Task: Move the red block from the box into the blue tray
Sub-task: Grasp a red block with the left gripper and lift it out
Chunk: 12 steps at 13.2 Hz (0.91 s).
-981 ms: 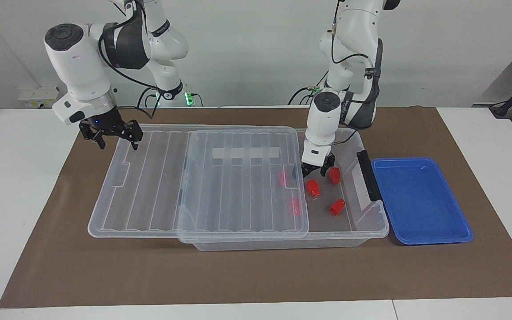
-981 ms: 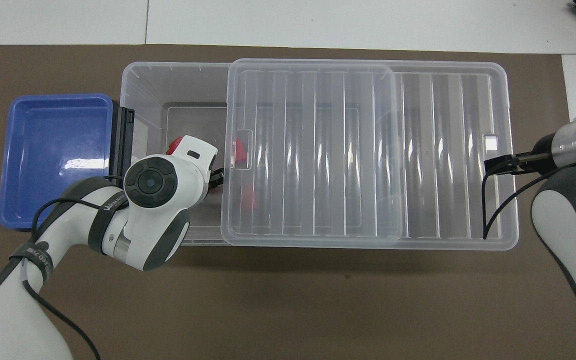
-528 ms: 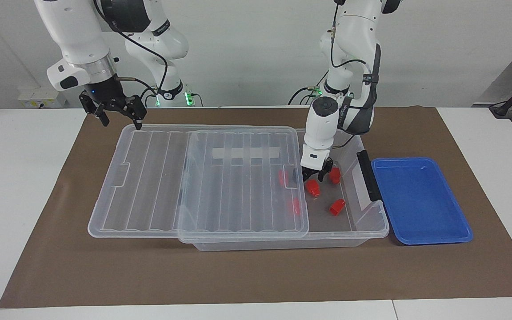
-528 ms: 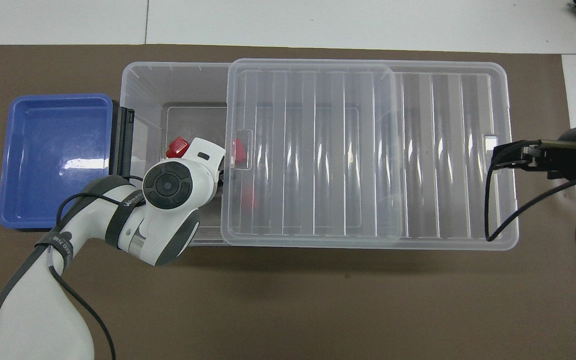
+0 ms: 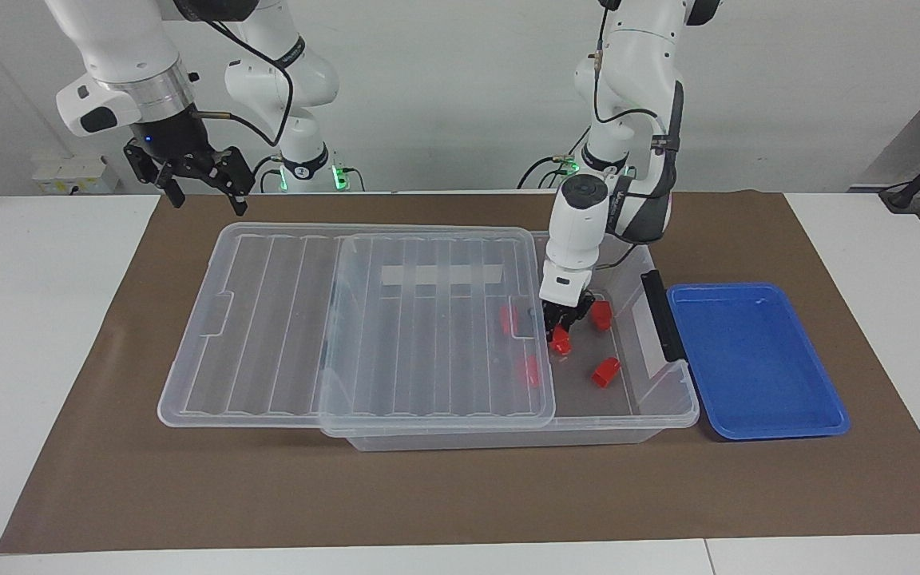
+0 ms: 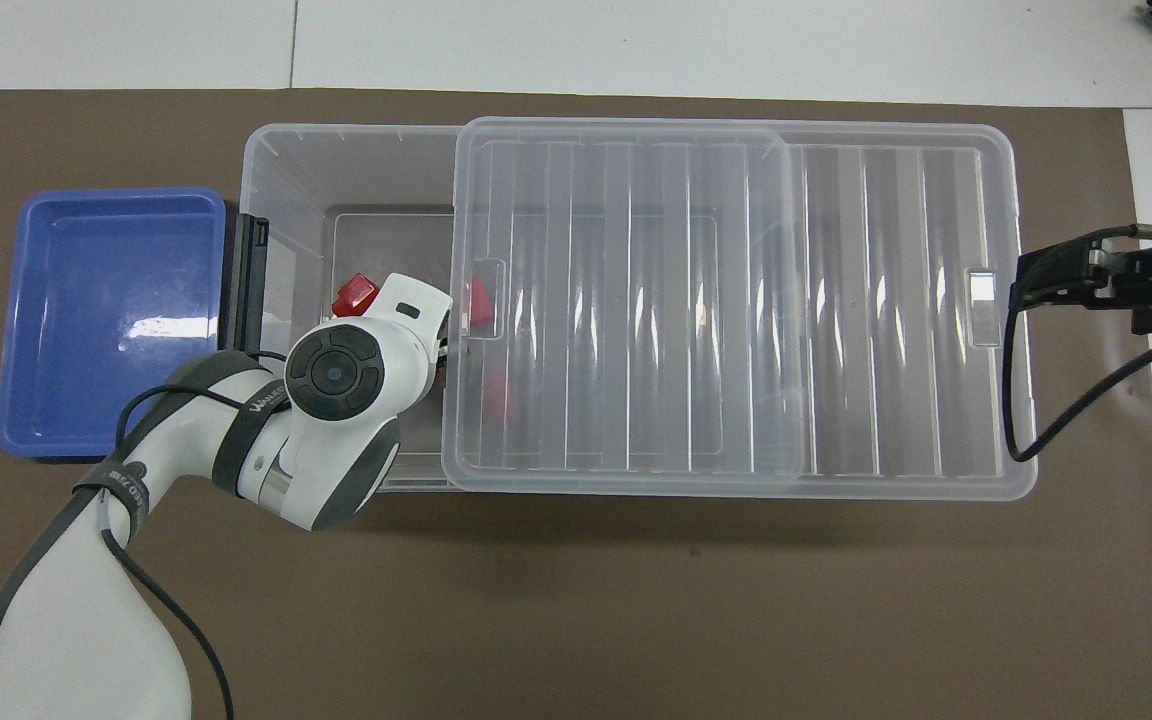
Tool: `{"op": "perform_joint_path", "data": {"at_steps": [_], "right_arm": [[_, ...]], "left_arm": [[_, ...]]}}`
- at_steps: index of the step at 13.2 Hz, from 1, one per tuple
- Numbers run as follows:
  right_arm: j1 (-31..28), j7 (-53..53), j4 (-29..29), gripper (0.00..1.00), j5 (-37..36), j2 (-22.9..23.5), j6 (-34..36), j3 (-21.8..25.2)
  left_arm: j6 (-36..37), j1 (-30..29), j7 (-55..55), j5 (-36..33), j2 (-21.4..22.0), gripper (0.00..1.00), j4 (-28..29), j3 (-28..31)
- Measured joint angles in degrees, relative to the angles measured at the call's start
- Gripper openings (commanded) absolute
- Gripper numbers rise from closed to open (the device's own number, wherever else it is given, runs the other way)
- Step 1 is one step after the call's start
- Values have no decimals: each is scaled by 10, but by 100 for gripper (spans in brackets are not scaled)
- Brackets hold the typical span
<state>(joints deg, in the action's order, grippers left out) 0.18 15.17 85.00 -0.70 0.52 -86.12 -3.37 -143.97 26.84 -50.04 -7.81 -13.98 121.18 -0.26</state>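
Left end effector point(image 5: 561, 329) clamped on red block point(image 5: 561, 341) inside box point(image 5: 672, 403), beside slid-back lid point(image 5: 436, 327). Right end effector point(image 5: 203, 182) spread wide, waiting above mat near lid's end. Risk: block slipping during lift, or clipping the lid edge before blue tray point(image 5: 755, 359).

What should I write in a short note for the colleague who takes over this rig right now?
Left claw: down inside the box, shut on a red block that sits on the box floor.
Right claw: open, empty, up over the mat near the lid's end; this arm waits.
Lid slid aside toward the right arm's end, so the box is partly open.
Other red blocks in the box: two uncovered, two under the lid.
Blue tray: beside the box's latch end, nothing in it.
Done: lid opened, block gripped.
Left: lift the block, carry it to the tray, release.
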Motion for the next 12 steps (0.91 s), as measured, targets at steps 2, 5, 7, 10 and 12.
{"op": "perform_joint_path", "data": {"at_steps": [2, 5, 7, 10, 12], "right_arm": [[-1, 0, 11, 100, 0, -3, 4, 0], [-4, 0, 19, 100, 0, -7, 4, 0], [-5, 0, 20, 100, 0, -8, 4, 1], [-5, 0, 20, 100, 0, -8, 4, 1], [-5, 0, 20, 100, 0, -9, 4, 1]], "left_arm": [[14, 0, 3, 0, 0, 0, -4, 0], [134, -1, 10, 0, 6, 0, -66, 2], [223, -4, 18, -1, 28, 0, -119, 7], [334, -11, 39, 5, 66, 0, -171, 10], [426, -34, 114, 28, 78, 0, -227, 13]]}}
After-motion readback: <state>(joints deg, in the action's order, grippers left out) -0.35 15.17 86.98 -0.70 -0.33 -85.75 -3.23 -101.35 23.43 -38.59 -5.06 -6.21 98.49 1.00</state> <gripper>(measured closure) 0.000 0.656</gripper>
